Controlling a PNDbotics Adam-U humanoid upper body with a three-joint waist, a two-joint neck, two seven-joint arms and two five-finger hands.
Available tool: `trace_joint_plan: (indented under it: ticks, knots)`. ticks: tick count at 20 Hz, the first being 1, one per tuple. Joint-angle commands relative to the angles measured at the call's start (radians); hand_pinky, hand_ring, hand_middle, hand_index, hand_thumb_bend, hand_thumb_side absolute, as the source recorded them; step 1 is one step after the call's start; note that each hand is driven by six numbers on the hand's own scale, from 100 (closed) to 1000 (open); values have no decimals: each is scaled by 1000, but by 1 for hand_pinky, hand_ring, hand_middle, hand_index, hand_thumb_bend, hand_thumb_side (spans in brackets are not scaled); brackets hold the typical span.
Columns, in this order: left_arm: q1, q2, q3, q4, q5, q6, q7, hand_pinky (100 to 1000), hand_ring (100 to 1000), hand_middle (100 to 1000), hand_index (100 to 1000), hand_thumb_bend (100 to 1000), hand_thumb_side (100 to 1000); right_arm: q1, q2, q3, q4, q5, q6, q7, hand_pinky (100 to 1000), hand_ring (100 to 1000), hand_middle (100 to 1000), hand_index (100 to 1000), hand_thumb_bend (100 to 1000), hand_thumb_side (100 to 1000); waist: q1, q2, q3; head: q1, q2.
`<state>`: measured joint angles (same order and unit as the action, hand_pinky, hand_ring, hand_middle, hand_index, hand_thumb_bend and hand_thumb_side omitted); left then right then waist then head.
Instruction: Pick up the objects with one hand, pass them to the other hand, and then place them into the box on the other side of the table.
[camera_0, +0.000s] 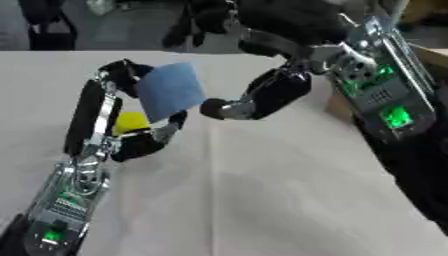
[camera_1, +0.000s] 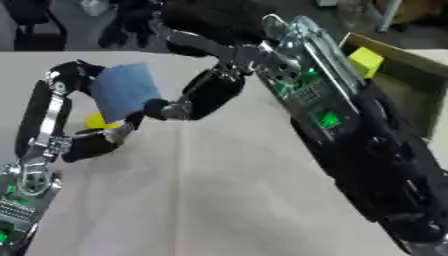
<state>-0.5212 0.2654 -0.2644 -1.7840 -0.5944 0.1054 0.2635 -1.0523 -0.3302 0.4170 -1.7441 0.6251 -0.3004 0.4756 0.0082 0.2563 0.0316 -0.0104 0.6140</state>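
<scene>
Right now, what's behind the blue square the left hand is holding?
A yellow object shows below the blue square, partly covered by it and the left hand; its shape can't be told.

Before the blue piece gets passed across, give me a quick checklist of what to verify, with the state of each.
1. Left robot hand holds the blue square piece: ok, thumb and fingers curl round it, lifted off the table.
2. Right robot hand is near the piece: ok, its fingertip is by the piece's lower right edge.
3. Right robot hand has gripped the piece: not yet, the hand is open.
4. Box on the right side is open to receive: ok, a yellow block shows at it.
5. Yellow object behind the left robot hand stays clear of the handover: cannot tell.
</scene>
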Motion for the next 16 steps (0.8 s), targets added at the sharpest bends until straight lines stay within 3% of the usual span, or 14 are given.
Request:
trace_joint_plan:
  ticks: [1,11,16]
  knots:
    - [-22,-6,0,-9,-7,9,9,525,473,400,571,100,100,-10,0,-14,-9,25,-7,-15,736,590,672,791,426,177,-9,-34,2,2,-7]
    - [-38,-31,-1,-20,-10,20,18,520,468,398,570,100,106,-2,5,-13,8,36,-22,-1,738,509,678,790,429,188,-7,-29,8,0,-5]
    - [-42,-41,-6,-27,-4,14,20,518,467,397,570,100,114,-2,6,-16,11,45,-20,-9,746,513,692,816,433,195,-7,-27,11,-2,-6]
